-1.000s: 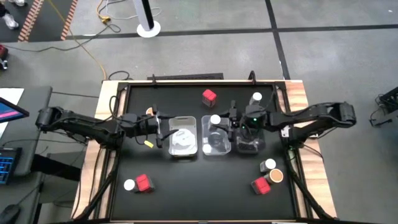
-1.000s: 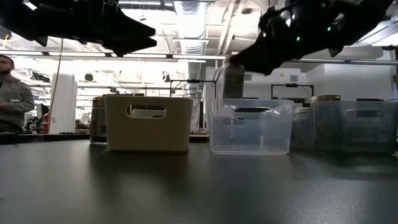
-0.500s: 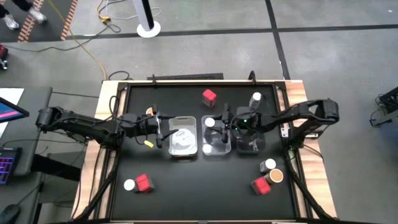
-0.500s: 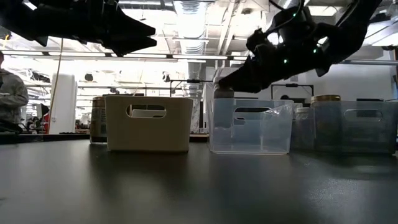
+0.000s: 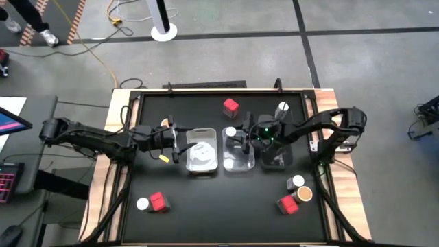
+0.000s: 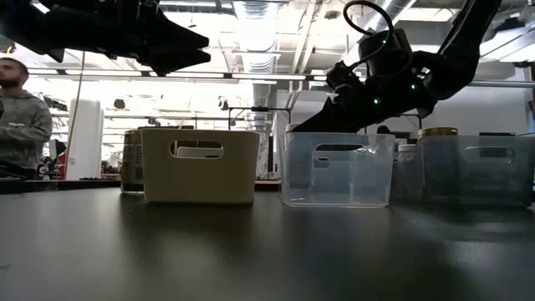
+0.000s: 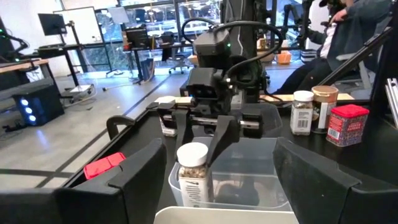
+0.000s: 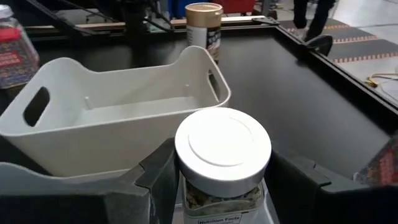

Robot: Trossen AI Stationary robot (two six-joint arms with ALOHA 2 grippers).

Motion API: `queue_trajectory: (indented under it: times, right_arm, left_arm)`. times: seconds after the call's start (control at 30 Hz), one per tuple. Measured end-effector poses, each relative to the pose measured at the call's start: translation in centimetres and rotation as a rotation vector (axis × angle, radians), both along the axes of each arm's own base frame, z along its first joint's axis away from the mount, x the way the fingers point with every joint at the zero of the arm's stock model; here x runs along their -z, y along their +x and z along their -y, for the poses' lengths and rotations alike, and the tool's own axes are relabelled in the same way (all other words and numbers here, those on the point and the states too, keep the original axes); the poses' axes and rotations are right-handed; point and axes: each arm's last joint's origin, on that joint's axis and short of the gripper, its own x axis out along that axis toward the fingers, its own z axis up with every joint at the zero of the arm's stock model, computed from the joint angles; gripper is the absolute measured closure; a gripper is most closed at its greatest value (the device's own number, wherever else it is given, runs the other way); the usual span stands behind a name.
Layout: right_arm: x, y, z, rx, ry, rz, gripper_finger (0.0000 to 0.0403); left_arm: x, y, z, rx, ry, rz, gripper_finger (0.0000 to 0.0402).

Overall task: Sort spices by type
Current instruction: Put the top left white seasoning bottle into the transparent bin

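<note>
A white-lidded spice jar (image 8: 222, 149) stands upright between the fingers of my right gripper (image 5: 234, 136), at the top of the clear middle tray (image 5: 240, 159), by its far left corner. My left gripper (image 5: 182, 140) hangs open and still at the left end of the white tray (image 5: 203, 149), holding nothing. Loose spices stand on the black table: a red box (image 5: 231, 106) and a white-lidded jar (image 5: 283, 108) far; a white-lidded jar (image 5: 297, 182), a tan-lidded jar (image 5: 304, 194) and a red box (image 5: 288, 204) near right. My right gripper pinches the jar's body just under the white lid (image 8: 186, 186) between its two fingers (image 7: 217, 140), one on each side. It comes nearly level from the table's right, tipped a little down. The jar stays upright, its lower part behind the clear tray's wall; whether it rests on the floor I cannot tell.
A third, darker tray (image 5: 276, 156) sits under my right arm. A white-lidded jar (image 5: 143, 204) and a red box (image 5: 159, 201) stand near left, a tan-lidded jar (image 5: 164, 122) by my left arm. A person (image 6: 21, 125) stands beyond the table.
My right gripper has gone down and toward the table's left edge with the white-lidded jar, from above the clear tray to its rim. The jar has stayed upright in the hold.
</note>
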Motion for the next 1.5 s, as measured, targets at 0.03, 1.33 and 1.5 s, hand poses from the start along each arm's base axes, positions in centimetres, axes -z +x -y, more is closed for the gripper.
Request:
queue_trajectory:
  times: [0.03, 1.33, 1.5]
  right_arm:
    - [-0.01, -0.01, 0.04, -0.005, 0.001, 0.0, 0.0177]
    - [0.28, -0.18, 0.31, -0.013, 0.024, -0.027, 0.0154]
    - [0.28, -0.18, 0.32, -0.011, 0.024, -0.027, 0.0148]
  left_arm:
    - [0.0, 0.0, 0.0, 0.0, 0.0, 0.0, 0.0118]
    - [0.25, 0.02, 0.0, 0.0, 0.0, -0.028, 0.0118]
    - [0.25, 0.02, 0.0, 0.0, -0.005, -0.026, 0.0118]
